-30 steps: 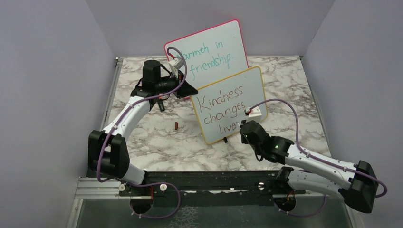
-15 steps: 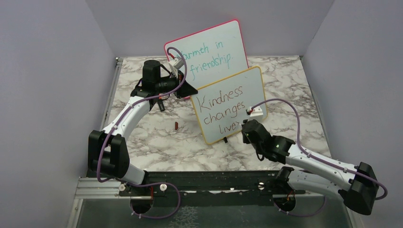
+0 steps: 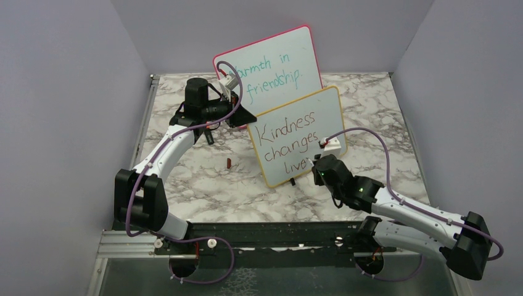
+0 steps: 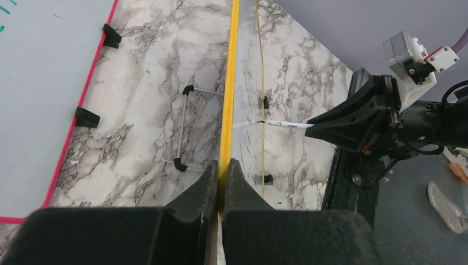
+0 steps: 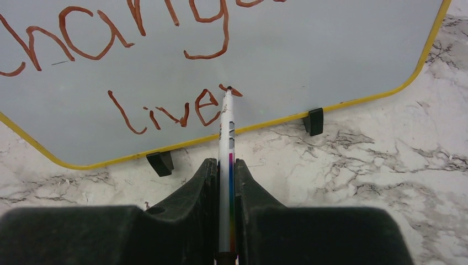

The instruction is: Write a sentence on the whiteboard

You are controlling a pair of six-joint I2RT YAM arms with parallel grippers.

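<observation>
Marble-patterned table [image 3: 197, 185] carries everything under both arms. Beyond the left pincer [image 4: 222, 168] stands the pink-red-framed board [image 3: 296, 55] with teal writing, leaning back toward the rear wall. Directly in front of it, and between the two pincers, stands the whiteboard [image 3: 327, 117] with the yellow-orange frame, upright and slightly tilted, its writing face toward the right arm. Left pincer: clenched on the whiteboard's yellow side edge, one black finger on each face of the board, seen edge-on from the left wrist. Right pincer [image 5: 225, 165]: clenched on a slim white marker [image 5: 226, 127] that runs straight out ahead between its fingers, low at the whiteboard's bottom edge. The sentence [image 3: 287, 142] is in dark reddish-brown: "Kindness" on the top line, "changes" below, and a third line just ahead of the right pincer that reads "live" so far, with a short stroke begun after the "e". The marker tip touches the board surface at that short stroke. Two small black feet [image 5: 315, 121] under the yellow frame sit on the marble to either side of the right pincer's fingers. A small dark red object [image 3: 229, 163], too small to identify, lies on the marble below the left pincer, apart from the whiteboard.
</observation>
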